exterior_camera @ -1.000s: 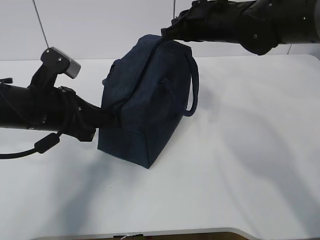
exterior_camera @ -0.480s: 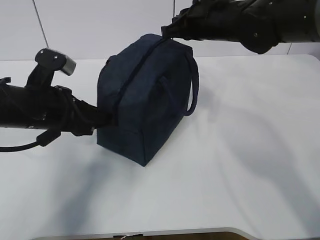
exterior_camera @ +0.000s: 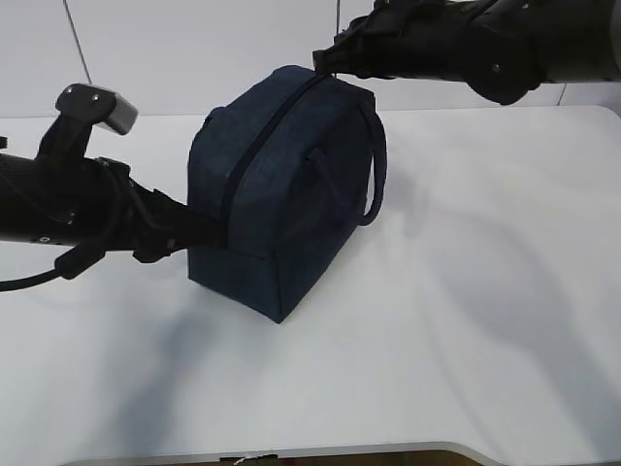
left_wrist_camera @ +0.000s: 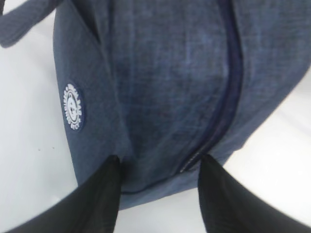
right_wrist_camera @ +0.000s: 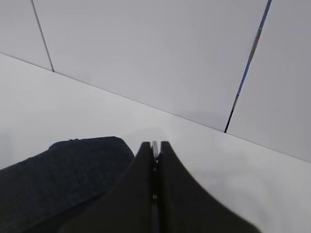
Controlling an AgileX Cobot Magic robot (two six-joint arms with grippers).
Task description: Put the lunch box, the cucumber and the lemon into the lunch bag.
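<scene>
Lunch bag [exterior_camera: 281, 194] navy, zipped shut, upright on worktop [exterior_camera: 466, 320] centre; contents hidden. Left claw [left_wrist_camera: 158, 189] at 9 o'clock, spread around bag end. Right claw [right_wrist_camera: 154, 150] at 12 o'clock, closed on thin silvery piece at bag top.

Matt navy woven-cloth lunch bag [left_wrist_camera: 160, 92], smooth matt white table [exterior_camera: 466, 320], matt black left gripper fingers [left_wrist_camera: 97, 204]

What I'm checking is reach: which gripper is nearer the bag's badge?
Left. The left gripper straddles the bag end beside the badge; the right gripper sits at its top.
</scene>
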